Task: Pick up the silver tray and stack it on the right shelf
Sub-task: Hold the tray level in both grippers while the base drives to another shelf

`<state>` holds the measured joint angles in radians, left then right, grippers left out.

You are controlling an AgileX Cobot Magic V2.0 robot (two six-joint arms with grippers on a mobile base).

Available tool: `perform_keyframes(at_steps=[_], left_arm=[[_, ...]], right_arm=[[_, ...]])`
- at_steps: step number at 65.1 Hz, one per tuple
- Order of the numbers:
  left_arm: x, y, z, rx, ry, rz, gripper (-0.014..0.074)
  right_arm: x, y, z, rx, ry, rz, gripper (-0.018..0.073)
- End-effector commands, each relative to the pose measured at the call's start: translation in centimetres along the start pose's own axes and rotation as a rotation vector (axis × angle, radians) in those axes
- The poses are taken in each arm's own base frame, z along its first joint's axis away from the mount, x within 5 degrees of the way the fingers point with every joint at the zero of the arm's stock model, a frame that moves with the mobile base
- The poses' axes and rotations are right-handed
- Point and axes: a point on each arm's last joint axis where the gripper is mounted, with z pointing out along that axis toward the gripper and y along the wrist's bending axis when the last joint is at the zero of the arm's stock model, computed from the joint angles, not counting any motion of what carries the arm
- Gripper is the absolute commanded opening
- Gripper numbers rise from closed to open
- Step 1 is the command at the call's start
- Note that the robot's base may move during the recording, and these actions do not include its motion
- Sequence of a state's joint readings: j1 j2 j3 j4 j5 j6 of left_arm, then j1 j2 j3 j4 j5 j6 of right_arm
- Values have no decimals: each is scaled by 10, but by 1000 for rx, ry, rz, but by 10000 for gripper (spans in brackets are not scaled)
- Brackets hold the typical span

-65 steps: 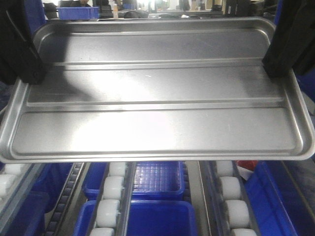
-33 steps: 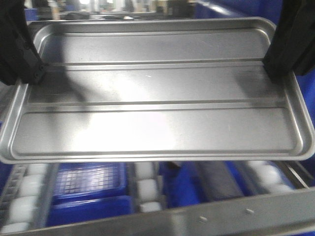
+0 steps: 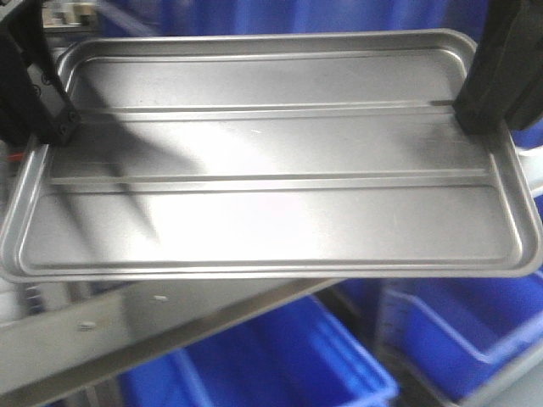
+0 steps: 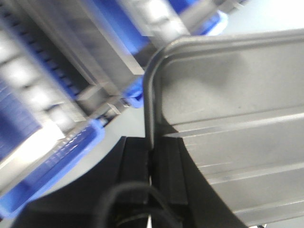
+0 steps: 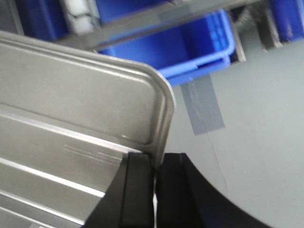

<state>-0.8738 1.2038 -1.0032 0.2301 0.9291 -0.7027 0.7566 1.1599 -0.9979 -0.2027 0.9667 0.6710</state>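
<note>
A shiny rectangular silver tray with two long ridges across its base hangs in the air between two black grippers. The left gripper pinches the rim of the tray's left short side near the far corner. The right gripper pinches the opposite short side the same way. The slanting steel front bar of a shelf shows under the tray's near edge, with blue plastic bins below.

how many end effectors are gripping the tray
2: the left end effector clamps the left rim of the tray, the right end effector its right rim.
</note>
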Motion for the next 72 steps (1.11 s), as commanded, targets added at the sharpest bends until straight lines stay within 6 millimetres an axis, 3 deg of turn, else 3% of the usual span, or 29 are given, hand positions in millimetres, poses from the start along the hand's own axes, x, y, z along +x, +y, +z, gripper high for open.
perform_keyframes(at_steps=[1,72], left_arm=[[-7,-1,-12,1,-54,40,-93],[-6,-1,-12,5,-51,36,-93]], right_arm=[[-9,-2,-14,-13,-94,-35,58],[-9,-2,-14,-12,-92,-35,58]])
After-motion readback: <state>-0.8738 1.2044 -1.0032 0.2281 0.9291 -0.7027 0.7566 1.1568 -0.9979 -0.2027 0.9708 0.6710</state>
